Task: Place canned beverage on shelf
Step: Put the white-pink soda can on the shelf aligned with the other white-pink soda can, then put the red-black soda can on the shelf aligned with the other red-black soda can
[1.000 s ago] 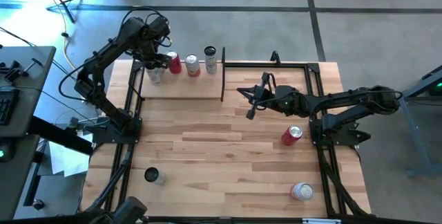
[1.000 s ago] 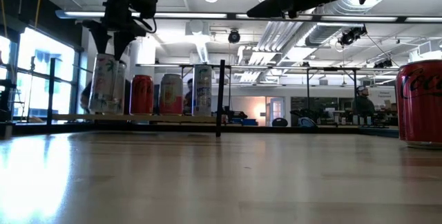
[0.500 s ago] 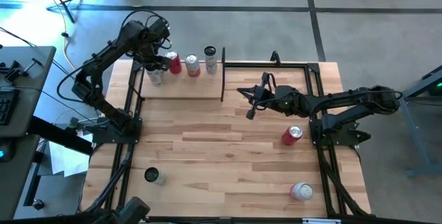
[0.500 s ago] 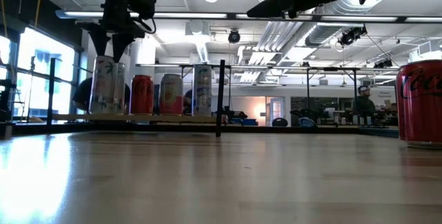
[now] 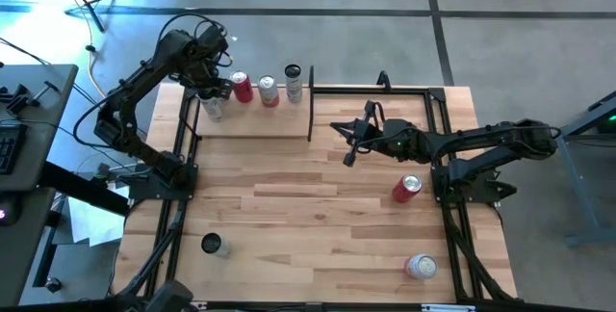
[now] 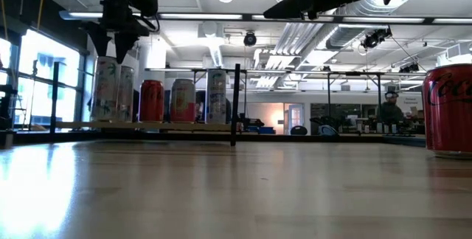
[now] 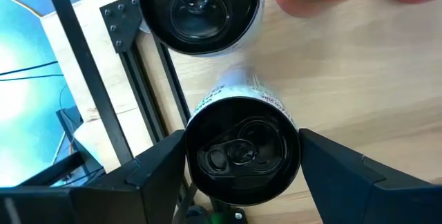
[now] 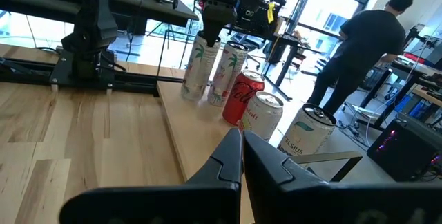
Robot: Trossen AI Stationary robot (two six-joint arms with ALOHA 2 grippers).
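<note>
Now my left gripper (image 7: 242, 158) stands spread around the tall white can (image 7: 242, 148) at the shelf's (image 5: 255, 119) left end. Light, slick, easily dented; I'd take it mid-body. Right gripper (image 8: 242, 156) pressed shut, mid-table.

Light-wood shelf (image 5: 252, 122) with thin black end frames, flat at the table's far left, five upright cans along its back edge, white floral can (image 6: 105, 90) at the left end
</note>
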